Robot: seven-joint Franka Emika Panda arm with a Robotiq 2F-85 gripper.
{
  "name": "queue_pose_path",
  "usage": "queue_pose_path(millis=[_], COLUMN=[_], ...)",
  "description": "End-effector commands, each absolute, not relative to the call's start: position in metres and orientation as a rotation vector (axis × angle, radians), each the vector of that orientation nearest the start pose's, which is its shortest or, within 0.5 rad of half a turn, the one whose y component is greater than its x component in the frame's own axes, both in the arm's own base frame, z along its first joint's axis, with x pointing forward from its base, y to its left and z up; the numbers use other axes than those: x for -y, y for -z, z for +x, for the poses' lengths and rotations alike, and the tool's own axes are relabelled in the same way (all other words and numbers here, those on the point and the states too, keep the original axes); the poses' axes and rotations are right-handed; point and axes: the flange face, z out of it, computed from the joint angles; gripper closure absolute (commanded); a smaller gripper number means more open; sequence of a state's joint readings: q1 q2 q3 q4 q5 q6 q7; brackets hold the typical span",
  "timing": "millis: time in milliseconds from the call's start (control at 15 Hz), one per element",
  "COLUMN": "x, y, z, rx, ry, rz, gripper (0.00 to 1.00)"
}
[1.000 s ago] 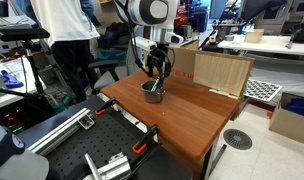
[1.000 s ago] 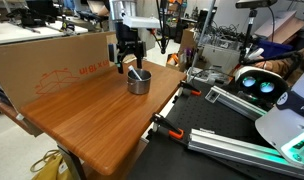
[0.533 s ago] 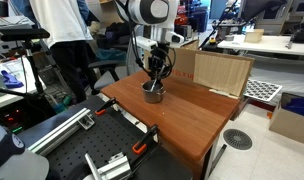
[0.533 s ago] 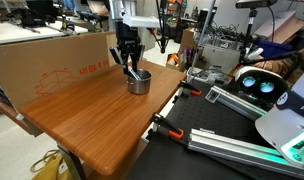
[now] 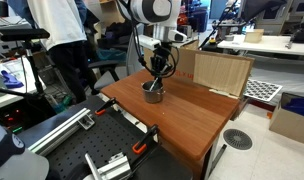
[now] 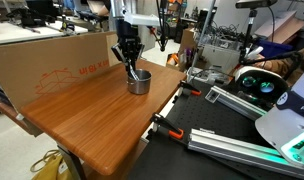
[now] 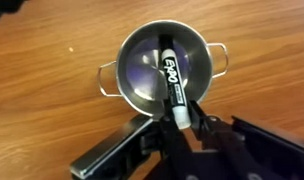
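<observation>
Lowered slightly since a second ago, the arm hangs straight down, wrist vertical, over the far left of the table (image 5: 197,115). The gripper (image 7: 179,124) pinches the marker (image 7: 170,78), which leans inside the steel pot (image 7: 142,70).

The wooden table (image 5: 192,118) carries a small two-handled steel pot (image 5: 152,94) near one corner.

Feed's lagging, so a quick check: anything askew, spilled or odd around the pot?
Only the marker: it leans slanted in the steel pot, one end sticking up past the rim between the fingers of the gripper. The pot stands upright on the wooden table. Nothing is spilled or damaged.
</observation>
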State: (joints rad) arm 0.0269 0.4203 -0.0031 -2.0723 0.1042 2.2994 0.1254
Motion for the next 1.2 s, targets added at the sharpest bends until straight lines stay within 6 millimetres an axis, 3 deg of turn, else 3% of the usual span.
queue_pose_path(millis=[0, 200, 533, 667, 867, 1133], x=[-0.015, -0.015, -0.013, -0.019, -0.041, -0.070], y=[-0.216, -0.233, -0.293, -0.308, -0.310, -0.292], z=[0.567, 0.564, 0.560, 0.556, 0.551, 0.553], rx=[-0.256, -0.243, -0.222, -0.181, -0.121, -0.102], ry=[-0.320, -0.268, -0.109, -0.108, -0.213, -0.319], rz=[-3.045, -3.036, -2.960, -2.903, -2.844, -2.848], gripper=[0.94, 0.94, 0.94, 0.94, 0.94, 0.94])
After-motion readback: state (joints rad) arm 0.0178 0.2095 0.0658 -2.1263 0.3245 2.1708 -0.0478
